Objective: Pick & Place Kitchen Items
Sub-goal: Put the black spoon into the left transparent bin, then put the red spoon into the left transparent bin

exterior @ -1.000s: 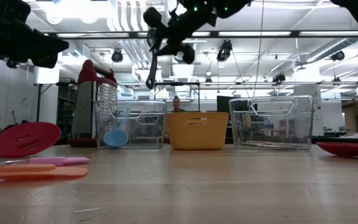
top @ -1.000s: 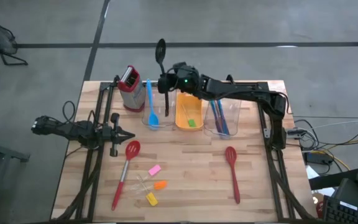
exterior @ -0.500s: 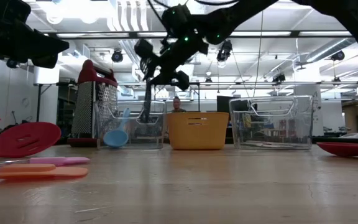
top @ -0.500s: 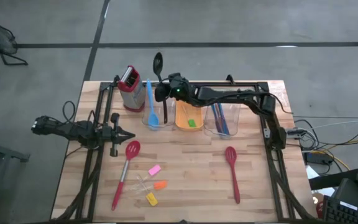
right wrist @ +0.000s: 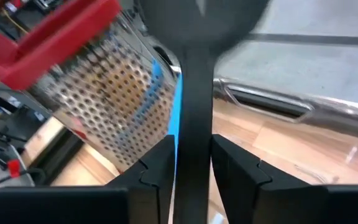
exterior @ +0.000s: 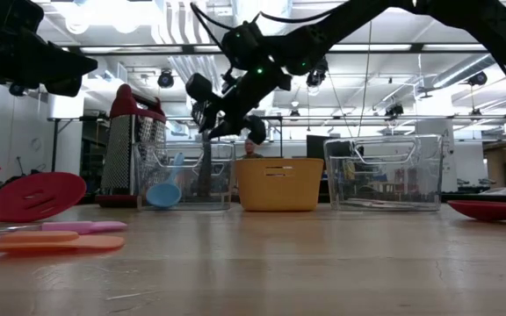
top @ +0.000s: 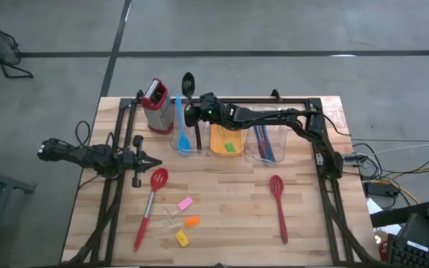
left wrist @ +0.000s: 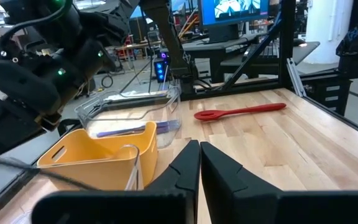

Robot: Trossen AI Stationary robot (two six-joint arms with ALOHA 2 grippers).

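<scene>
My right gripper [top: 197, 113] reaches over the left clear bin [top: 190, 141] at the table's far side, shut on a black spoon [top: 188, 83] that stands nearly upright, bowl up. Its handle's lower end [exterior: 206, 167] is inside that bin, beside a blue spoon [top: 180, 120]. My left gripper [top: 157, 162] is shut and waits at the table's left. A red slotted spoon [top: 152, 199], a red spoon [top: 278, 205] and small pink [top: 185, 202], orange [top: 192, 221] and yellow [top: 182, 238] pieces lie on the table. My right gripper pinches the black spoon's handle [right wrist: 192, 112] a little below the bowl, between its two fingers [right wrist: 151, 171]. The fingers come level from the table's right and lie across the handle. The spoon stands nearly upright with its lower end in the left clear bin; whether it touches the bottom I cannot tell.
An orange bin [top: 218, 140] with a green piece [top: 229, 147] stands in the middle; a right clear bin [top: 278, 138] holds blue-handled cutlery [top: 263, 141]. A red-topped metal grater [top: 155, 104] stands left of the bins. The arm frames run along both table sides.
My right gripper has moved down and a little toward the table's left, staying shut on the black spoon. The spoon has come down from above the left clear bin; its handle's lower end has gone into the bin and its bowl stands lower.
</scene>
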